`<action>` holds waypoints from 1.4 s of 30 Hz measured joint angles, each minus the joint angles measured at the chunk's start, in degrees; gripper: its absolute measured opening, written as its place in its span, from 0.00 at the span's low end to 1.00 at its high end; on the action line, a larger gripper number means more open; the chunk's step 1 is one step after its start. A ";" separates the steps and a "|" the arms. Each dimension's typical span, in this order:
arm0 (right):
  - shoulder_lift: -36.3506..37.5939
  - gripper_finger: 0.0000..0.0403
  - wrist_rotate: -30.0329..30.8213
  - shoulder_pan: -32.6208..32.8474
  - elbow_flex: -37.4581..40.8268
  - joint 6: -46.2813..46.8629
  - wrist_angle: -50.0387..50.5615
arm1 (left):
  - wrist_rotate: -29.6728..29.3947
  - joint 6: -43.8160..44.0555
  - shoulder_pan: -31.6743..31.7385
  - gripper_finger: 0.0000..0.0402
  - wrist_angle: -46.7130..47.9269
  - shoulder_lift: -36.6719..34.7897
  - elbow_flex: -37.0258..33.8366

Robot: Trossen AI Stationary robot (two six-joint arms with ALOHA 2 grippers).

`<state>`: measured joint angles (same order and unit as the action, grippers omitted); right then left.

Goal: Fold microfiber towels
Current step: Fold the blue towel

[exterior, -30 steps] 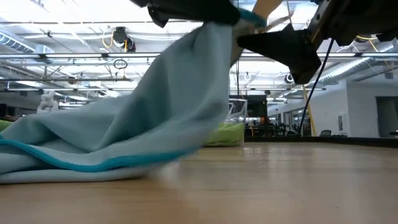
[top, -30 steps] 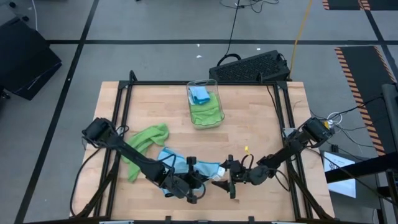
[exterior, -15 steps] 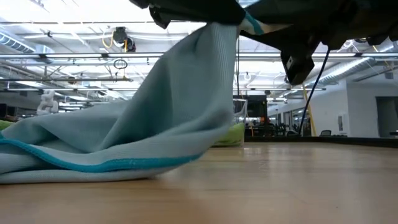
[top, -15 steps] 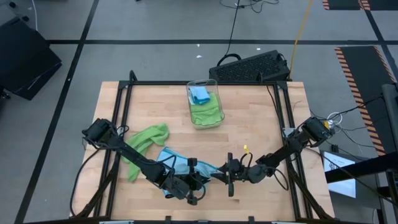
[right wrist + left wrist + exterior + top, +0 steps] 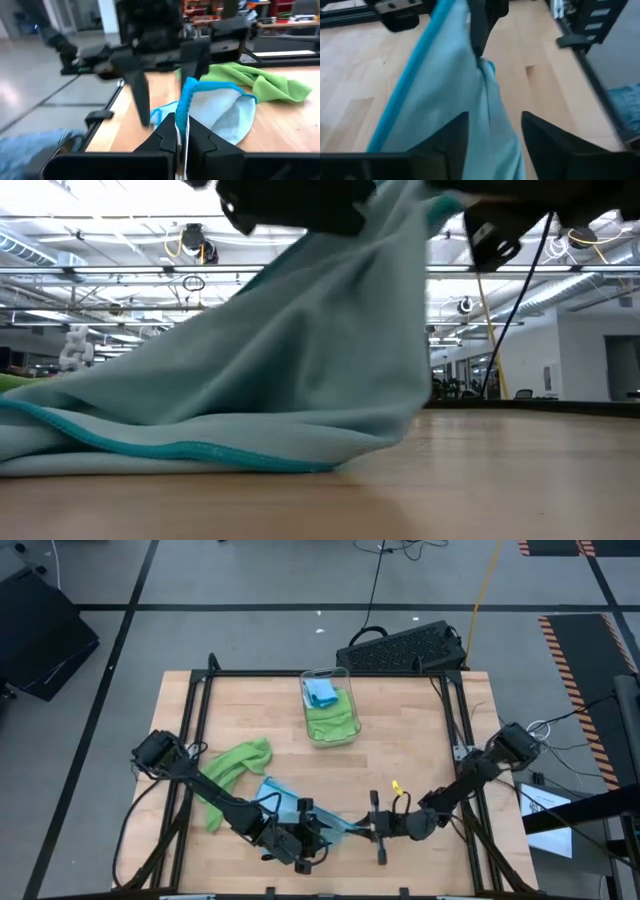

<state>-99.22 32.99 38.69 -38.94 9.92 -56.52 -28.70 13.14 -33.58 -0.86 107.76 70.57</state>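
Handoff near table's front edge, well fwd of clear bin (image 5: 330,708): right gripper (image 5: 181,131) has just clamped light blue towel (image 5: 290,380)'s corner; left gripper (image 5: 490,131), fingers now apart, lets go – towel can be spread for folding

Even overhead light washing table (image 5: 420,740) in high view; soft short shadows lying under arms. Ceiling strip lights (image 5: 100,205) glaring white in low view, bleaching upper background; near tabletop blurring. Light blue towel (image 5: 270,390) filling low view, close and slightly soft. Left wrist view blurring throughout, fingers (image 5: 445,145) showing as dark unfocused shapes. Right wrist view smearing; background hall overexposing, green towel (image 5: 270,82) staying fairly crisp.
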 joint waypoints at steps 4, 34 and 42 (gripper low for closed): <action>3.85 0.02 0.03 2.15 0.00 -0.18 8.11 | -0.07 2.28 -0.96 0.56 1.66 -2.46 0.00; 7.41 0.01 -0.02 5.80 0.00 1.34 16.62 | -3.52 54.63 4.61 0.58 47.51 -2.38 -4.80; 7.41 0.02 -0.03 5.80 0.00 1.37 16.55 | -2.78 58.06 5.49 0.58 47.50 -3.36 -6.40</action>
<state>-91.81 32.96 44.49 -38.94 11.29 -39.97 -31.48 71.20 -28.09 46.64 104.40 64.16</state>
